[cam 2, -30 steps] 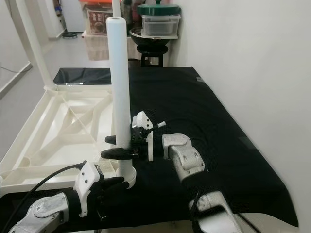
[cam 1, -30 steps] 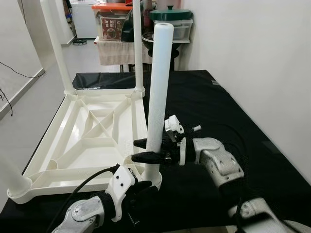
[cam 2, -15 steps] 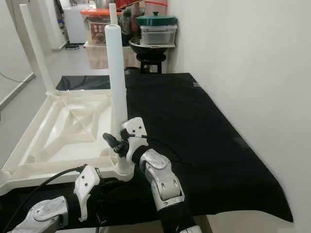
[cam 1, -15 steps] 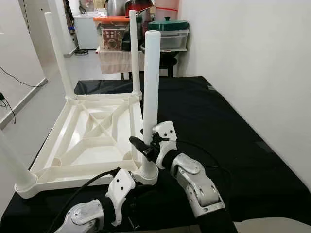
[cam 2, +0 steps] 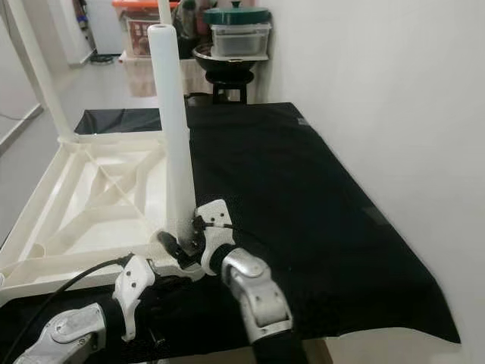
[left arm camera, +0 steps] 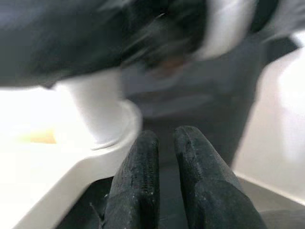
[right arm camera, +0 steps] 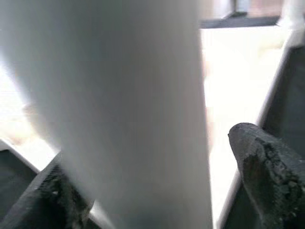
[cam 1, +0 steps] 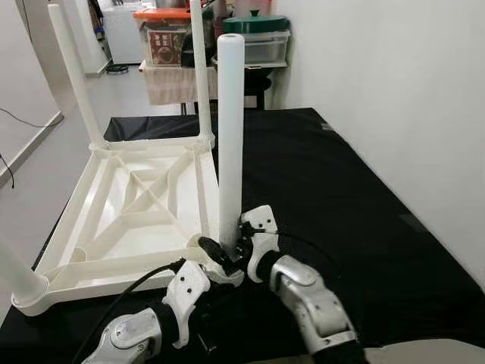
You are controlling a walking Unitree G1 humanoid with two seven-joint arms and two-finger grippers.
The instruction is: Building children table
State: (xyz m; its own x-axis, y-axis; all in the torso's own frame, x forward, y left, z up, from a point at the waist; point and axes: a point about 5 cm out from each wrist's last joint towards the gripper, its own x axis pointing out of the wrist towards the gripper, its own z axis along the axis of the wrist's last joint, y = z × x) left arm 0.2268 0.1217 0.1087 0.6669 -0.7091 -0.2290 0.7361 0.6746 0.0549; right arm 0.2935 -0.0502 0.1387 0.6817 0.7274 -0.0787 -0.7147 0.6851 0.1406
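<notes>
Two far legs (cam 1: 200,72) and storage bins (cam 1: 258,42) stand beyond the upturned tabletop (cam 1: 136,205).

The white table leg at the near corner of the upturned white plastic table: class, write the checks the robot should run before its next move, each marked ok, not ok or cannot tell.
1. White cylindrical table leg stands upright in the near corner socket of the upturned white plastic table top: ok.
2. Leg pushed fully home in the socket: cannot tell.
3. Right gripper sits at the leg's base, a finger on either side: ok; firm contact cannot tell.
4. Left gripper is shut, just below the socket corner: ok.
5. Two far legs stand upright in their corners: ok.
6. Black cloth under the table top lies flat: ok.
</notes>
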